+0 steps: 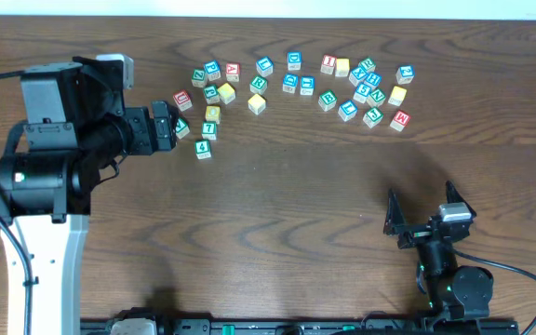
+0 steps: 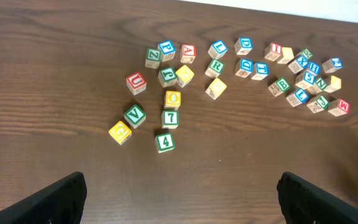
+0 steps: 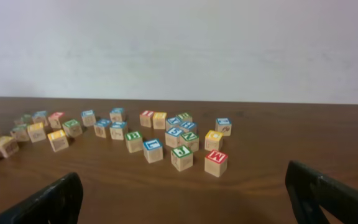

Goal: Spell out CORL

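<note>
Left tool (image 2: 180,194) and right tool (image 3: 185,194) gape wide, fingers (image 2: 58,200) cut off by frame.

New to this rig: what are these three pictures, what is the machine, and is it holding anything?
Two robot arms stand at a wooden table. One picture looks down from above; the other two come from a camera on each wrist, the dark shapes at the bottom being that arm's own fingers. Lettered and numbered blocks lie scattered at the far side. Both hands are well away from them. Both are open, holding nothing.
</note>
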